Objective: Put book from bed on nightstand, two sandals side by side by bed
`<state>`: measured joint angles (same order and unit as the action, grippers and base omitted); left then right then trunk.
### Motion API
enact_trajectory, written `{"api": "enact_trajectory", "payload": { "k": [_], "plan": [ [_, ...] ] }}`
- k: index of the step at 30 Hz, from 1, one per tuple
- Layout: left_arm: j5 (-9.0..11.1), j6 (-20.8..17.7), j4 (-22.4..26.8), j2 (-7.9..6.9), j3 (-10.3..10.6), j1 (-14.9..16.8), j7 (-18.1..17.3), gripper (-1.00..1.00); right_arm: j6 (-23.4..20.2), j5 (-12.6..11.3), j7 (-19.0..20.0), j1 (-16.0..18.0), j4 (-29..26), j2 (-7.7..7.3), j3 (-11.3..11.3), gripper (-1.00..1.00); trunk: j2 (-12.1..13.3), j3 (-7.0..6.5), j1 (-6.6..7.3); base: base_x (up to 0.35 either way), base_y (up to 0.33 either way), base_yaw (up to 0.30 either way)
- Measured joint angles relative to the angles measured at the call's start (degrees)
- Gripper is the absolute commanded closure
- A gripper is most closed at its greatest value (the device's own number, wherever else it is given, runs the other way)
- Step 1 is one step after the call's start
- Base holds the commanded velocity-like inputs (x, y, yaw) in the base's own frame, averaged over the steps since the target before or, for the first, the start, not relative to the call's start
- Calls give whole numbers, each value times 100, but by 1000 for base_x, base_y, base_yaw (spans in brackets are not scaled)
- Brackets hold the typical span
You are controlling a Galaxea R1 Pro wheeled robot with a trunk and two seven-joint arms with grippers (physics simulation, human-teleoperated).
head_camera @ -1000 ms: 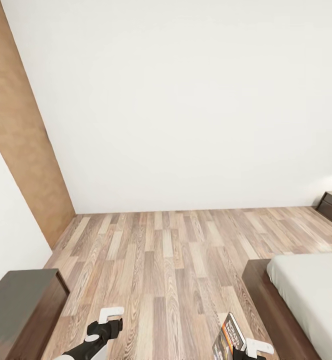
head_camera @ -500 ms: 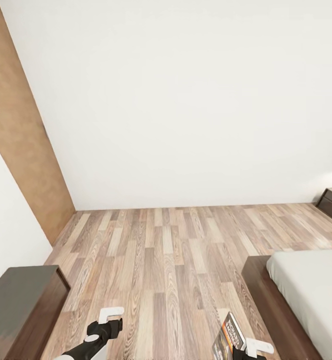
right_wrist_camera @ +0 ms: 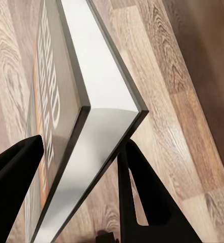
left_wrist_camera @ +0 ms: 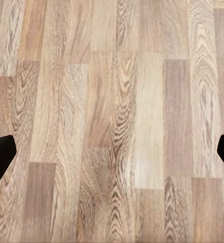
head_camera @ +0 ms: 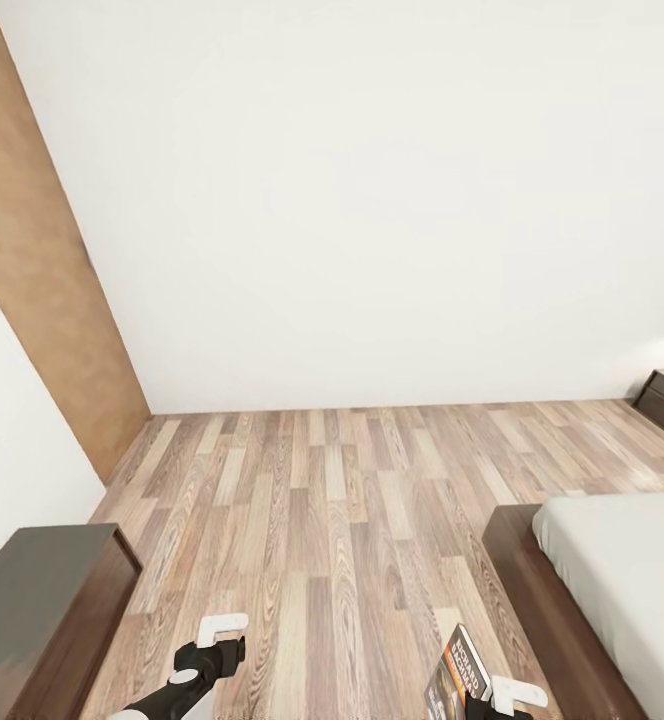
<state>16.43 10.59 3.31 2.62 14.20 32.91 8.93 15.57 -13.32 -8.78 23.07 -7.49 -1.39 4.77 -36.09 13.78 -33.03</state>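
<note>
Plain white wall (head_camera: 372, 200) fills most of upper frame in head view, no marks on it. Tan-brown textured wall panel (head_camera: 42, 290) runs diagonally down the left edge, meeting the white wall at a corner, lower end near mid-left. Second white wall section (head_camera: 17, 450) at left below the panel. Brown wood-plank floor (head_camera: 332, 530) spans the lower half, mixed light and dark boards with visible grain, running away from the camera; same planks seen close in left wrist view (left_wrist_camera: 117, 116). Soft bright patch on wall at far right edge.
</note>
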Motion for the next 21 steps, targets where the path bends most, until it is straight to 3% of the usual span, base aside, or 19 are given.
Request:
{"api": "enact_trajectory", "payload": {
  "k": [11,21],
  "plan": [
    [-12,-2,0,8,0,0,0,-100,0,2,0,-1,-10,0,3,100,0,100,0,5,0,0],
    [-4,-14,0,9,-2,0,0,-100,10,24,1,0,-59,0,31,100,-1,167,3,251,17,-2]
  ]
}}
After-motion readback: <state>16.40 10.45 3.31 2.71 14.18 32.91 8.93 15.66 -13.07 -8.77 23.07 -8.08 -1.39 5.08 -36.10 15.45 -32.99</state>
